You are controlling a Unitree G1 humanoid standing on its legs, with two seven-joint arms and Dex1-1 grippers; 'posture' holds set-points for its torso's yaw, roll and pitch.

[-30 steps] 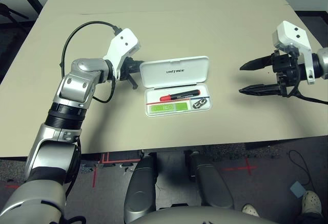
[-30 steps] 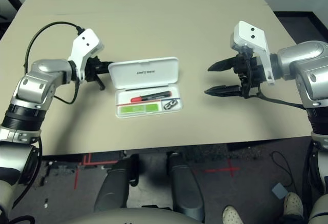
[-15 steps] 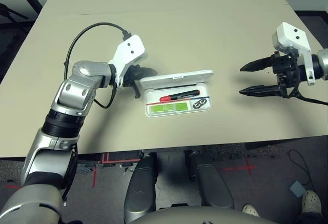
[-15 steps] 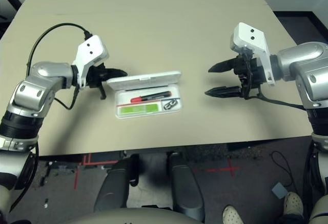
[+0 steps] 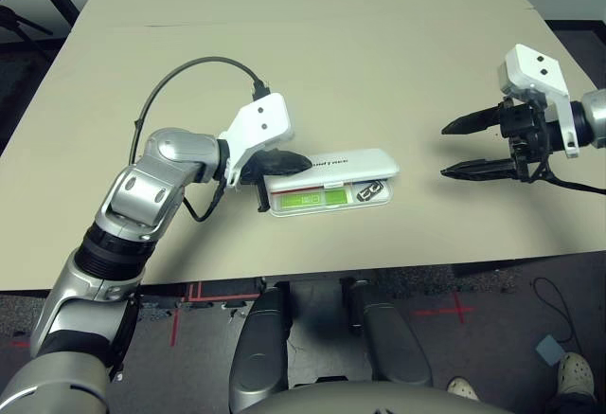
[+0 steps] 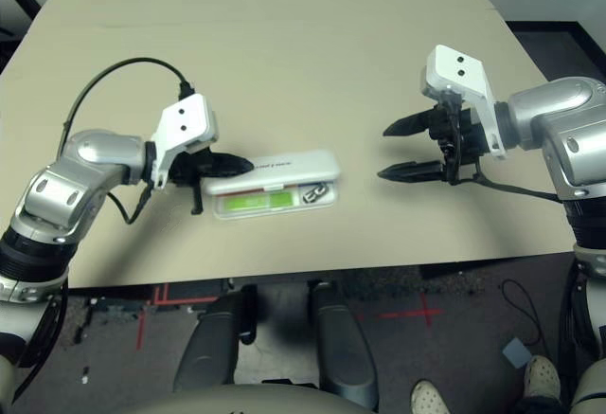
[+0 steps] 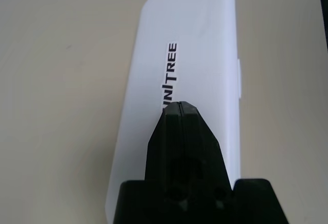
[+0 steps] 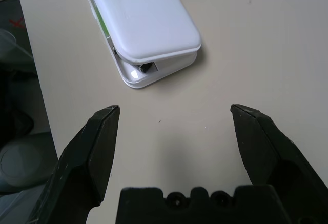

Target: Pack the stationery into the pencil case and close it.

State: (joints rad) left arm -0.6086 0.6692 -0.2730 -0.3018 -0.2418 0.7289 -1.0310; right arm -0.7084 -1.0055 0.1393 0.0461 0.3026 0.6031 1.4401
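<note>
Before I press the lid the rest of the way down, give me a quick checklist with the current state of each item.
1. Left hand shut, tip resting on the white hinged plastic pencil case's lid: ok.
2. Lid fully closed: not ok, front gap open.
3. Lime-green-and-white flat bar inside the tray: ok.
4. Tiny black-and-silver piece inside: ok.
5. Red marker inside: cannot tell, lid covers it.
6. Right hand open, apart from the case: ok.

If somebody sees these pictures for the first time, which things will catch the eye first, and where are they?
Near the table's front edge, the white pencil case draws the eye: its lid hangs half shut over the tray, with the green bar showing in the gap. The left gripper, fingers shut, rests on the lid's left end. To the right, the right gripper hovers wide open, apart from the case.
</note>
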